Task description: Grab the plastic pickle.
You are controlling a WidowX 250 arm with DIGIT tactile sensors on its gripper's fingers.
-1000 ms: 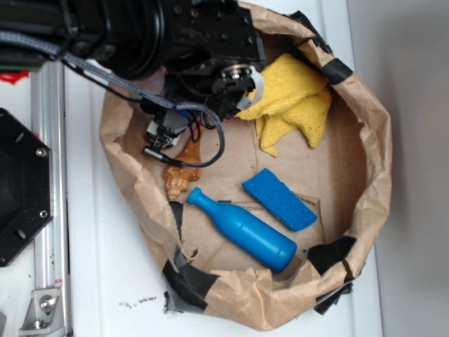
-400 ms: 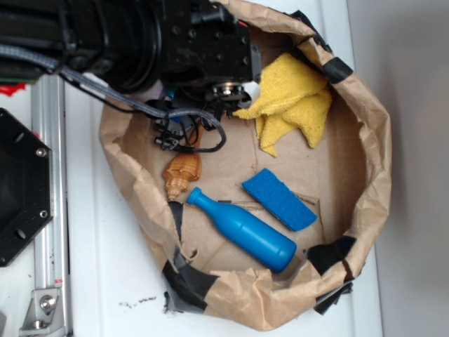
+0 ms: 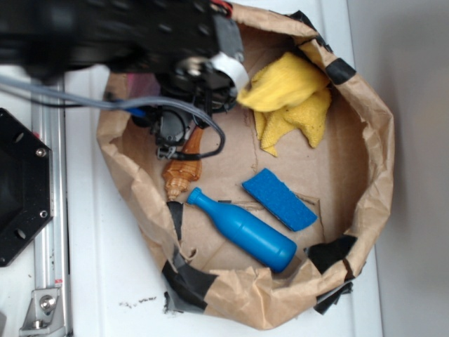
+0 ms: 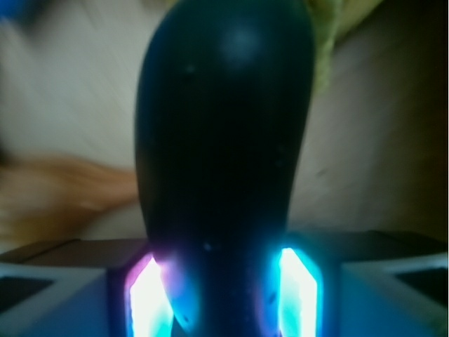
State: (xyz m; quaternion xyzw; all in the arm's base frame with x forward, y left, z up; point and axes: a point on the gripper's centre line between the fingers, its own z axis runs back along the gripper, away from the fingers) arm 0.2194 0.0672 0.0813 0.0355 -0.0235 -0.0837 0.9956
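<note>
In the wrist view the gripper (image 4: 224,295) is clamped on the plastic pickle (image 4: 224,140): the two glowing pads (image 4: 298,291) press on either side of its lower part, and the dark, glossy body runs up the middle of the frame to a rounded end near the top. So the task's thing sits between the pads, pointing away from the wrist camera. The background there is smeared; a tan blur at the left may be the seashell, and a yellowish patch at the top right may be the cloth, but neither is sharp enough to be sure.

From the exterior view the arm (image 3: 140,35) reaches in from the top left over the paper bag (image 3: 372,140), whose rolled rim forms a shallow bowl on the white counter (image 3: 105,281). The arm hides the pickle itself here. Just below the wrist lies the tan seashell (image 3: 184,172), and just beneath that the blue bottle (image 3: 242,230) lies slanted. Beside the bottle is a blue sponge (image 3: 279,199), and the yellow cloth (image 3: 291,98) is bunched near the upper rim.

The grasp looks made, so the step in hand is securing and raising the pickle. Whether it is clear of the bag floor cannot be told. Next should be a straight lift with pressure kept steady, since the smooth plastic could slip, and clear of the cloth and the shell close by
</note>
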